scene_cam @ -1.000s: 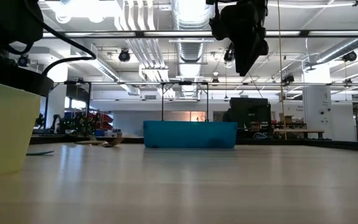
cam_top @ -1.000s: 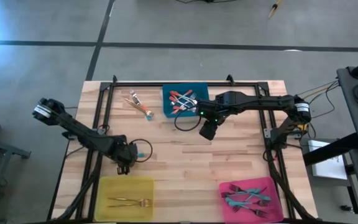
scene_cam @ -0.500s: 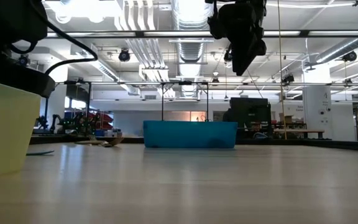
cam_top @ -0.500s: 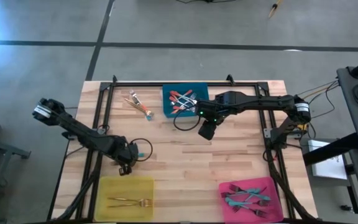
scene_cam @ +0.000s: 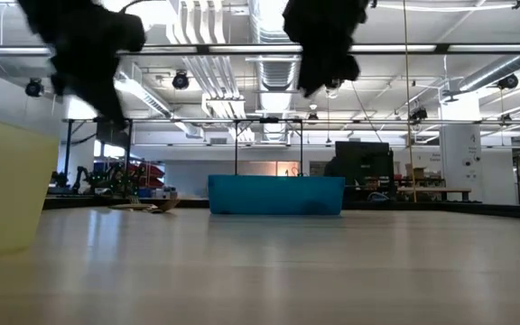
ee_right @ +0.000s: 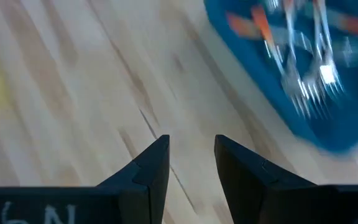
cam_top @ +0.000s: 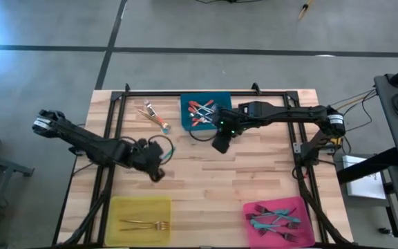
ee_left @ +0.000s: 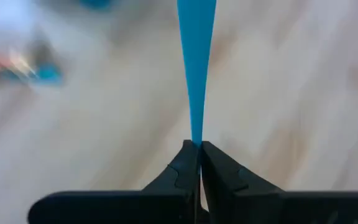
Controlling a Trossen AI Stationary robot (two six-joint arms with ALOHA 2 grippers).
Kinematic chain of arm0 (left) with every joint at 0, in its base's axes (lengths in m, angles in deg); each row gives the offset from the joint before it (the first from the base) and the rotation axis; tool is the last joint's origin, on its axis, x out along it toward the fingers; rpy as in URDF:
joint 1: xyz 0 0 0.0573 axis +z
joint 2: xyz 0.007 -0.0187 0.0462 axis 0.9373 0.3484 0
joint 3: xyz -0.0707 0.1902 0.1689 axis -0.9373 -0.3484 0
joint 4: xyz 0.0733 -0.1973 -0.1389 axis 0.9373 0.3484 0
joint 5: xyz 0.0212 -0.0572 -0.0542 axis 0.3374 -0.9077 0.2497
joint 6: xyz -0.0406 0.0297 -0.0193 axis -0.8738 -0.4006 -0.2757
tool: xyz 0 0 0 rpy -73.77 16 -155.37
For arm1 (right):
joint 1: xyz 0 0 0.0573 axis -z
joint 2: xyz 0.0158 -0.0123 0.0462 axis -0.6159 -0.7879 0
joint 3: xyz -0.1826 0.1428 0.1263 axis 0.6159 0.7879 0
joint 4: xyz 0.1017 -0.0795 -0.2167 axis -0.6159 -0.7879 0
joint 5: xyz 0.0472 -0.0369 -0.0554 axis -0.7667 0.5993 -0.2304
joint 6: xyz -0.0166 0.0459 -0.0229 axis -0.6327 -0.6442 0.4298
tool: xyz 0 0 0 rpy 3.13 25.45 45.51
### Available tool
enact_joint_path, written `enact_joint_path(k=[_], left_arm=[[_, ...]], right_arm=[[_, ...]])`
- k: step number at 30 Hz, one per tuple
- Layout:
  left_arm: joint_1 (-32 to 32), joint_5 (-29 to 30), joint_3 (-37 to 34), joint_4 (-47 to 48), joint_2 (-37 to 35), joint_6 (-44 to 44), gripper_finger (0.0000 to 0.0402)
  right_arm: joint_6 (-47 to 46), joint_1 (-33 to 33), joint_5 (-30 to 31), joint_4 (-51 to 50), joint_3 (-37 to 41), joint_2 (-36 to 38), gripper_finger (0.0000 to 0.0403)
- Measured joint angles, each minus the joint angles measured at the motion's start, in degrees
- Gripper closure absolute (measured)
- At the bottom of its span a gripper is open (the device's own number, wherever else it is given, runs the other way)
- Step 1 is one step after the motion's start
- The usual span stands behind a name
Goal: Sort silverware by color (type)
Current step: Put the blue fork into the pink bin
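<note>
a: where is the teal fork (ee_left: 196,68)?
b: we see the left gripper (ee_left: 199,151) jaws clamped on its handle, up off the tabletop (cam_top: 254,173) near the yellow bin (cam_top: 139,207).
a: and the right gripper (ee_right: 191,155)?
b: jaws apart, beside the blue bin (cam_top: 223,104).

Centre of table (cam_top: 254,173): bare wood, free to pass.
Back edge: blue bin (cam_top: 193,104) at the middle; loose forks (cam_top: 155,115) just left of it.
Front left corner: yellow bin (cam_top: 138,207).
Front right corner: pink bin (cam_top: 302,206).
Left arm (cam_top: 88,142): lies across the left side.
Right arm (cam_top: 289,116): reaches from the right edge to the blue bin.
</note>
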Motion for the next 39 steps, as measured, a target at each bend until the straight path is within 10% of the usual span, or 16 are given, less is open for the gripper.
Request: enact_joint_path(k=[14, 39], left_arm=[[6.7, 29.2, 21.0, -0.2, 3.4, -1.4, 0.0401], [8.3, 28.3, 30.2, 0.4, 10.7, 7.8, 0.0401]], right_arm=[[-2.8, -3.2, 2.5, 43.3, 0.0, 0.0, 0.0282], [0.6, -3.0, 8.9, 46.4, 0.0, -0.1, 0.0282]])
